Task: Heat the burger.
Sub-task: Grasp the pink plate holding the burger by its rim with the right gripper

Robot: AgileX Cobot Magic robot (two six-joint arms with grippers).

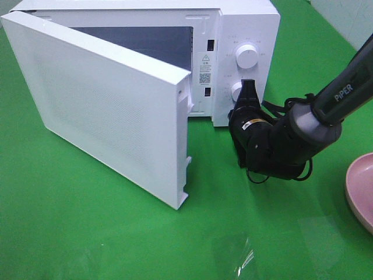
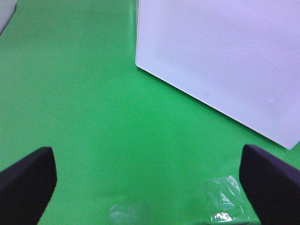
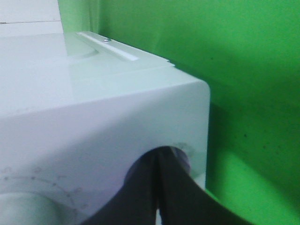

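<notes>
The green tabletop (image 1: 87, 233) carries a white microwave oven (image 1: 250, 23) whose door (image 1: 99, 111) stands swung wide towards me, hiding most of the dark cavity. I cannot see the burger in any view. The visible slice of the pink plate (image 1: 361, 186) at the right edge holds none. The right arm (image 1: 344, 87) reaches in from the right to the control panel, below the upper knob (image 1: 246, 56). The right gripper (image 1: 247, 88) has its fingers pressed together, their tips laid against the lower knob (image 1: 238, 91), apparently to nudge or turn it rather than to clasp it. With the door open, I judge the dial work premature: the door needs shutting before any heating starts. The left gripper (image 2: 149, 180) hangs over bare tabletop just beside the door's outer face, spread wide and holding nothing, as that door swings further open.
</notes>
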